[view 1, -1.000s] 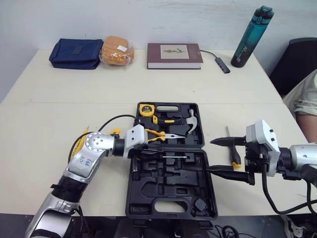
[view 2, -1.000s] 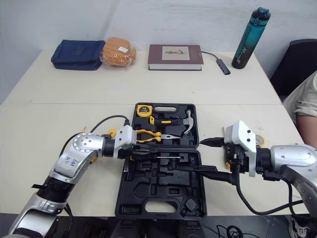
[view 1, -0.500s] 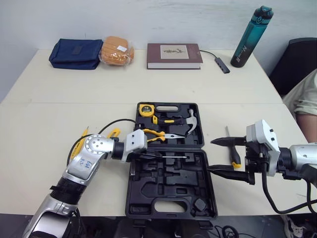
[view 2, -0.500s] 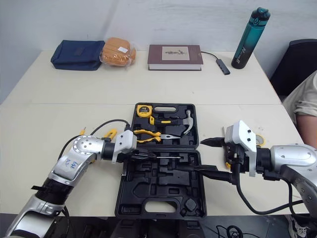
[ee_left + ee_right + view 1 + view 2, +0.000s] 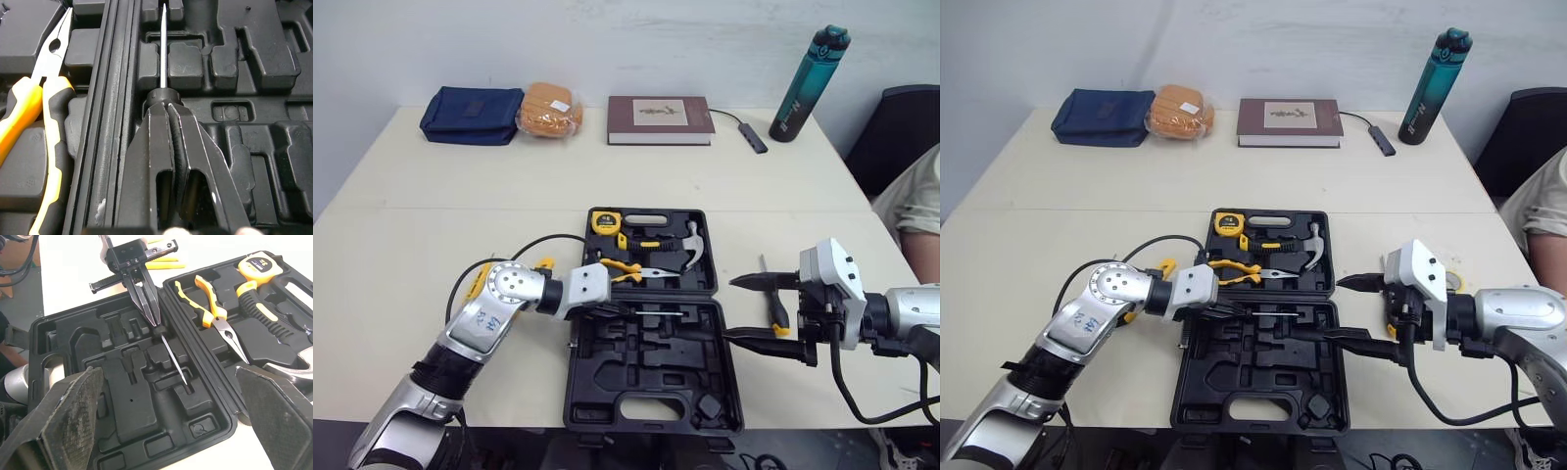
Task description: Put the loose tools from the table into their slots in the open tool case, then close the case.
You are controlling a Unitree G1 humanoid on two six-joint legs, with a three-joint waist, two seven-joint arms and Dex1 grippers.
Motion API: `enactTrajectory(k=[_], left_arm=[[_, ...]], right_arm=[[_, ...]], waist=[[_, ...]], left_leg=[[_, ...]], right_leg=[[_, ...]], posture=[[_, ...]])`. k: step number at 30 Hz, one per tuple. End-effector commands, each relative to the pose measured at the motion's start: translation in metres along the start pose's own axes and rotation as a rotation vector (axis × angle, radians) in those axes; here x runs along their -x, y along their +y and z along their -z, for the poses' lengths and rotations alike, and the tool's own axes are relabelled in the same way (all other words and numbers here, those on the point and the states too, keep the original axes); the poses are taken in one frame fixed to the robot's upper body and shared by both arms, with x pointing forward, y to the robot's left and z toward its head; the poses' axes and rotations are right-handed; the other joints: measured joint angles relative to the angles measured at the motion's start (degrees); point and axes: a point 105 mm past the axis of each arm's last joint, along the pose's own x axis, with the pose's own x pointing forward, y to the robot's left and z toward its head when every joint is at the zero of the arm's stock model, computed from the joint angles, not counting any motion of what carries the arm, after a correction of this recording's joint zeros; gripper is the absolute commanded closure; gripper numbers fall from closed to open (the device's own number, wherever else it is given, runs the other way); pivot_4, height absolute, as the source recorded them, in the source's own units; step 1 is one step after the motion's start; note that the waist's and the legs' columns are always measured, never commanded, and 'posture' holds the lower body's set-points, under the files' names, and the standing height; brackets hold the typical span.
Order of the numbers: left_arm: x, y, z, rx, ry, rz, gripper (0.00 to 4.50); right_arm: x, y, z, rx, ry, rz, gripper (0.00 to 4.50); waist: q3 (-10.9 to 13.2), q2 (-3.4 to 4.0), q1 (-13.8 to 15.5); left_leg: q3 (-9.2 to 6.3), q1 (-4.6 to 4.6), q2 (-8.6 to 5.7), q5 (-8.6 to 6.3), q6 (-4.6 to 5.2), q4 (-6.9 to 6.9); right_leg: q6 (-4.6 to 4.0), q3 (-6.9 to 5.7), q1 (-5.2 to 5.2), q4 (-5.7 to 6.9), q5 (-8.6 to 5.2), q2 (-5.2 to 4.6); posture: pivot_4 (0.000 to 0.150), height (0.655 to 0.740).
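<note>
The open black tool case (image 5: 607, 392) lies mid-table. Its far half holds a tape measure (image 5: 603, 220), a hammer (image 5: 691, 245) and yellow-handled pliers (image 5: 628, 269). My left gripper (image 5: 615, 307) is shut on the black handle of a thin screwdriver (image 5: 163, 49), which lies level over a slot in the near half, close to the hinge. My right gripper (image 5: 750, 309) stands open at the case's right edge with nothing between its fingers. Behind it, a yellow-and-black screwdriver (image 5: 776, 311) rests on the table. Yellow tools (image 5: 164, 264) lie left of the case, partly hidden by my left arm.
Along the far edge of the table are a blue pouch (image 5: 472, 102), an orange packet (image 5: 548, 108), a book (image 5: 659, 119), a small cable hub (image 5: 756, 137) and a teal bottle (image 5: 808, 86). A person's sleeve (image 5: 915, 211) shows at the right by a black chair.
The camera has tilted a little. My left gripper has shifted slightly right and nearer to the case, keeping the screwdriver by the hinge. The right gripper has stayed put.
</note>
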Motion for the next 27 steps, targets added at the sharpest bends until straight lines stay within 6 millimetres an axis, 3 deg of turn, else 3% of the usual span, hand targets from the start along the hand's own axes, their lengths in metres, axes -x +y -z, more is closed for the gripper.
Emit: enactTrajectory(k=[1,18,23,26,27], left_arm=[[-0.012,-0.018,0.053,0.145,0.201,0.046,4.46],[-0.017,-0.018,0.060,0.165,0.258,0.060,4.46],[0.004,-0.008,0.009,0.153,-0.036,0.008,4.46],[0.028,-0.001,-0.006,0.189,-0.167,-0.091,4.46],[0.038,0.001,-0.009,0.217,-0.202,-0.130,4.23]], right_arm=[[-0.001,0.005,-0.004,0.026,-0.009,-0.015,0.00],[-0.004,0.003,-0.002,0.020,-0.008,-0.006,0.00],[-0.002,0.000,-0.001,0.015,-0.014,0.023,0.00],[0.004,-0.007,0.000,0.010,-0.022,0.078,0.00],[0.007,-0.010,0.001,0.008,-0.020,0.102,0.00]], waist=[[-0.17,0.04,0.01],[-0.79,0.60,1.19],[-0.73,0.60,0.96],[-0.48,0.56,0.08],[-0.35,0.56,-0.05]], left_leg=[[-0.04,0.02,0.00,-0.03,0.00,-0.01],[-0.38,-0.10,-0.07,-0.13,0.11,-0.11],[-0.44,-0.18,-0.07,-0.13,0.11,-0.17],[-0.46,-0.36,-0.06,-0.11,0.07,-0.30],[-0.49,-0.44,-0.06,-0.10,0.05,-0.31]], right_leg=[[0.00,-0.04,0.05,-0.07,0.00,-0.02],[-0.01,-0.37,0.25,-0.65,0.01,-0.20],[-0.02,-0.41,0.18,-0.72,0.01,-0.21],[-0.05,-0.48,-0.06,-0.75,-0.01,-0.20],[-0.06,-0.52,-0.13,-0.75,-0.01,-0.20]], posture=[[0.150,0.7400],[0.150,0.7400],[0.150,0.7400],[0.150,0.7400],[0.150,0.7400]])
